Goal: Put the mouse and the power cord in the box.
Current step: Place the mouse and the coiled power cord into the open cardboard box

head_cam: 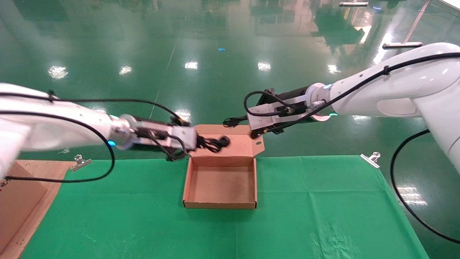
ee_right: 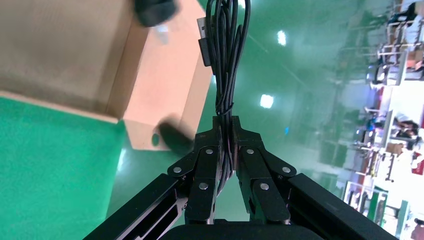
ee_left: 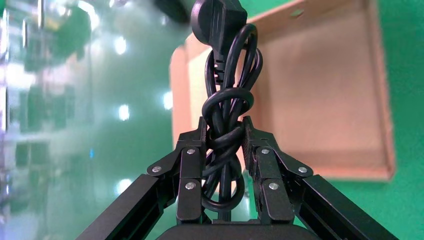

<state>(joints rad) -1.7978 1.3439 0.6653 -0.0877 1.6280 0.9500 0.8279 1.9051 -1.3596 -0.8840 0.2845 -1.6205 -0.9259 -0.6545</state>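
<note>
Green counter (head_cam: 323, 216) below me, the box (head_cam: 220, 205) open on it and bare inside, lid (head_cam: 240, 145) folded back. My left fingers (ee_left: 192, 150) are clamped on the bundled power cord (ee_left: 227, 100), hanging over the lid. My right fingers (ee_right: 207, 150) pinch a thinner looped cable (ee_right: 227, 60) beyond the lid's far corner; I can't pick out the mouse itself. Carrying step, I reckon. Next: bring the left in over the tray, lower, release.
</note>
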